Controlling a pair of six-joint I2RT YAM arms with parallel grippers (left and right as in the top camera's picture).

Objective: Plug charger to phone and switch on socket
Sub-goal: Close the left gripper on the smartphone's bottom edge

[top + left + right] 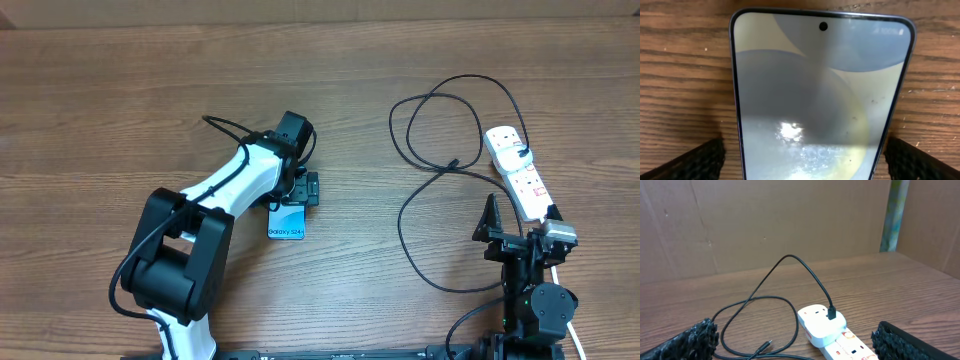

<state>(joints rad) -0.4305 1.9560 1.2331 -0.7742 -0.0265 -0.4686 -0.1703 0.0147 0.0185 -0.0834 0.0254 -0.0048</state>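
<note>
Two arms are seen at a wooden table (100,100).

Phone (287,224): laid flat, screen up, left of the table's middle. Its long axis runs near-to-far across the table, slightly slanted. The end printed "Galaxy S24+" points toward the robot; the far end is covered from above by the left gripper (303,190). In the left wrist view the screen (820,100) fills the middle of the frame, with the camera hole at the top.

Left gripper (810,162): spread wide, one of its fingers (695,162) on each side of the phone. A strip of bare wood is seen between each finger and the phone's edge; nothing is gripped.

Socket (518,168): laid on the right side of the table, long axis slanted from far-left to near-right. A white adapter (822,322) is seated at its far end, with a black plug (831,313) pushed into it.

Charger (420,190): looped loosely on the wood left of the socket. Its connector tip (455,162) lies free on the table, well apart from the phone.

Right gripper (518,232): held well above the table, short of the socket, fingers (690,340) set wide apart, nothing held. It is not touching the socket.
</note>
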